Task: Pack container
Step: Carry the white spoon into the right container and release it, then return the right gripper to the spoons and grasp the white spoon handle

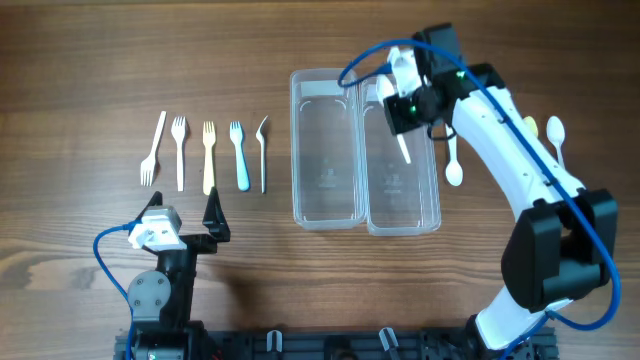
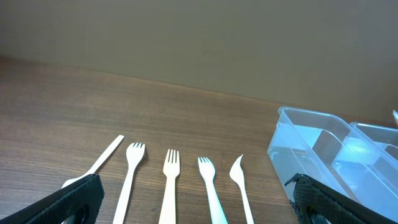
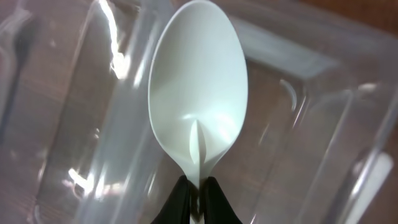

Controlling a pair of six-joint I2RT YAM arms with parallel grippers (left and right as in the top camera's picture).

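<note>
My right gripper [image 1: 405, 112] is shut on a white plastic spoon [image 1: 403, 148] and holds it over the far end of the right clear container [image 1: 428, 205]. In the right wrist view the spoon [image 3: 199, 93] fills the middle, bowl pointing away, its neck pinched by the right gripper [image 3: 198, 190] above the container's clear wall [image 3: 323, 143]. A second clear container [image 1: 325, 215] stands against the left side of the first. My left gripper [image 1: 183, 210] rests open near the front, just short of a row of forks [image 1: 208, 155]. Its fingers [image 2: 78, 196] stand wide apart with nothing between them.
Several forks lie side by side at the left: white ones [image 2: 129, 180], a cream one [image 2: 170, 183], a light blue one [image 2: 210, 190]. Two more white spoons [image 1: 453, 165] [image 1: 556, 135] lie right of the containers, by the right arm.
</note>
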